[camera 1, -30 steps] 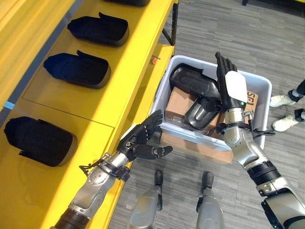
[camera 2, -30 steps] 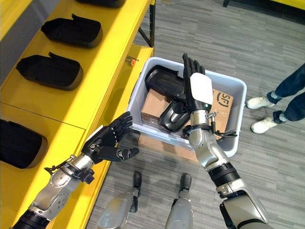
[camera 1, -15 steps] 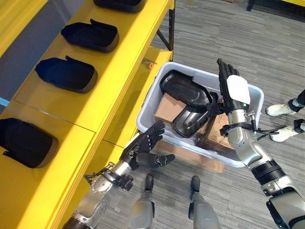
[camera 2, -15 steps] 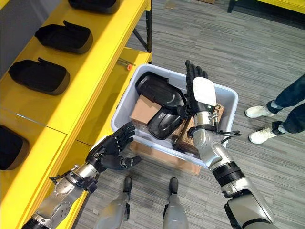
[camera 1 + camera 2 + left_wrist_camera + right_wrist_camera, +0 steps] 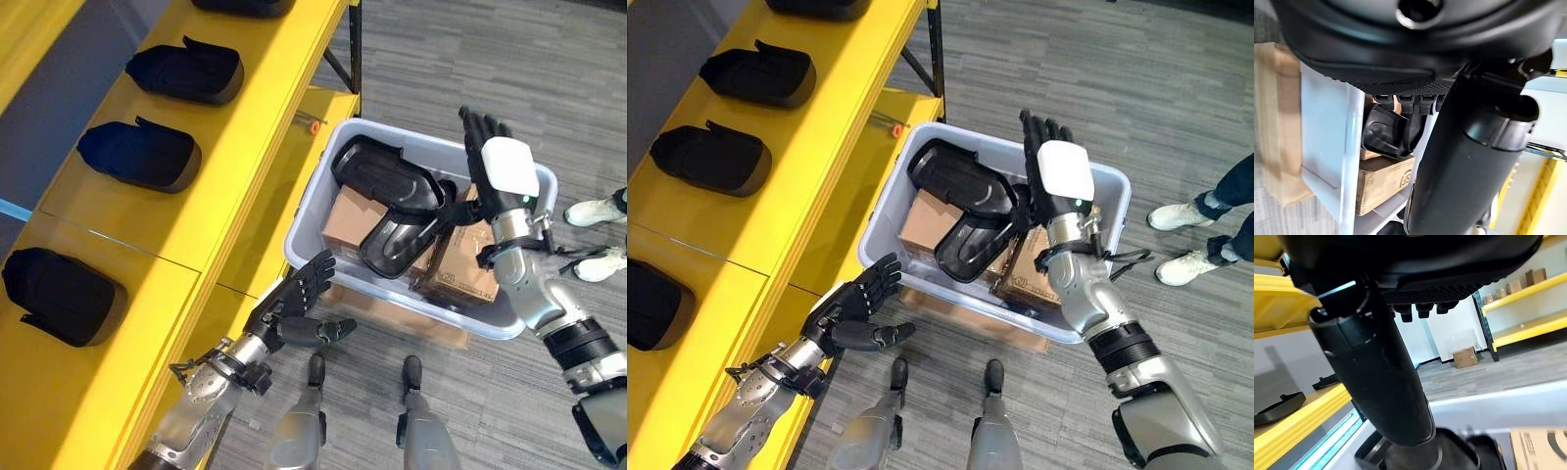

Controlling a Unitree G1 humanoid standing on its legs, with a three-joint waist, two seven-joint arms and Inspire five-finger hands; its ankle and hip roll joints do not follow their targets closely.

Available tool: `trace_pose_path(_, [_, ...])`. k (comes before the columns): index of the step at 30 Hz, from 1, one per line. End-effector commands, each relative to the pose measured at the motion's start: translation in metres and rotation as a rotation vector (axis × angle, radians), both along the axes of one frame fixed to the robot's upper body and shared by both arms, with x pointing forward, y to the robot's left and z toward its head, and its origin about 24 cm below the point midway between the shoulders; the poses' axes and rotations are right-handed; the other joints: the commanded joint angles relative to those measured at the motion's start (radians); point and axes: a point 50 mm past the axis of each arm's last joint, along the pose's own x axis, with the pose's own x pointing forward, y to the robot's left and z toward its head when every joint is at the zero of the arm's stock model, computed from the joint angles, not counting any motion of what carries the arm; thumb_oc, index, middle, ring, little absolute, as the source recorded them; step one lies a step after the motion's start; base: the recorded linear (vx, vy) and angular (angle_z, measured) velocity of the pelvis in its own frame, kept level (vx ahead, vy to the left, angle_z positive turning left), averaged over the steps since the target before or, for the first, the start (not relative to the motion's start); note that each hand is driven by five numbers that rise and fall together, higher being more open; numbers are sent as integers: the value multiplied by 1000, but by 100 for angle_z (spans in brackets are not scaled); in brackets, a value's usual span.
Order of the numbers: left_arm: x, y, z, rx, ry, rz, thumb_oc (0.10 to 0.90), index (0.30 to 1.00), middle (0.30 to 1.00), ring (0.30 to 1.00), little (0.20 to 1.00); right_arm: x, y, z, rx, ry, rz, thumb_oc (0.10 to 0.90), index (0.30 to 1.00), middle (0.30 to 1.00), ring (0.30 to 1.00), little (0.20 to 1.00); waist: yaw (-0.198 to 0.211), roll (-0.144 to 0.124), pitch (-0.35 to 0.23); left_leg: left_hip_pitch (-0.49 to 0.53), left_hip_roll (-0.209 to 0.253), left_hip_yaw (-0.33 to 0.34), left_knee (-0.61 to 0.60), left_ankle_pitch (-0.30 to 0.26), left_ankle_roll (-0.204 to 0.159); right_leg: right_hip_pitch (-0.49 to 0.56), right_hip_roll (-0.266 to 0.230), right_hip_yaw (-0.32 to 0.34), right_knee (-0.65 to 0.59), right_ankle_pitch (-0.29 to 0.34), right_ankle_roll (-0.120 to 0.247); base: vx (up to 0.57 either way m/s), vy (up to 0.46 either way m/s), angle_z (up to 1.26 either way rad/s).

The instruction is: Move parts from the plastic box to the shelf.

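A pale plastic box (image 5: 306,231) stands on the floor beside the yellow shelf (image 5: 245,117). Two black moulded parts lie in it on brown cartons: one (image 5: 380,176) at the far side, one (image 5: 392,245) tilted in the middle. My right hand (image 5: 495,181), with its white cover, is held up open over the box's right half, its thumb reaching toward the tilted part. My left hand (image 5: 294,308) hovers open just outside the box's near left wall, holding nothing. Four black parts (image 5: 137,157) rest on the shelf.
A cardboard carton (image 5: 411,323) lies under the box. A person's white shoes (image 5: 593,211) stand on the grey floor at the right. A lower yellow shelf board (image 5: 304,147) runs between the shelf and the box.
The camera has shifted. My right hand has moved right relative to the box. My left hand stays by the near left wall.
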Motion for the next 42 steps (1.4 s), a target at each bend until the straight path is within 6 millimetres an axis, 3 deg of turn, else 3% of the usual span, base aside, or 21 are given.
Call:
trace_pose_path(1, [-3,-9,42,-138,-206,-40,900,1000,1000,1000,1000,-3,20,88,-124,-308,91,900,1000,1000,1000,1000,19,-26,-25,-18,25,17,120,-162,29,-114,-48,-18,280,-226,-22,6,-64,2])
trace_pose_path(14, [1,-10,51,-162,-227,-27,900,1000,1000,1000,1000,-6,27,139,-331,-393,70,900,1000,1000,1000,1000,35,42,66,-166,20,-8,215,-148,23,-302,-44,13,516,-330,-65,-4,-63,2])
trace_pose_path(25, [-2,-4,49,-174,-212,-6,900,1000,1000,1000,1000,3,21,135,-324,-358,24,900,1000,1000,1000,1000,53,61,66,-359,-10,-33,360,-181,39,-505,-29,37,726,-418,-113,0,-70,8])
trace_pose_path(33, [-2,3,51,-161,-230,36,900,1000,1000,1000,1000,6,23,131,-335,-336,-3,900,1000,1000,1000,1000,59,66,66,-473,-17,-34,441,-203,50,-598,-23,50,782,-431,-124,-13,-47,-1])
trace_pose_path(42, [-4,15,51,-129,-234,72,900,1000,1000,1000,1000,9,11,155,-381,-333,-142,900,1000,1000,1000,1000,87,67,66,-646,-30,-55,558,-224,54,-731,-8,51,882,-462,-147,-17,-71,0])
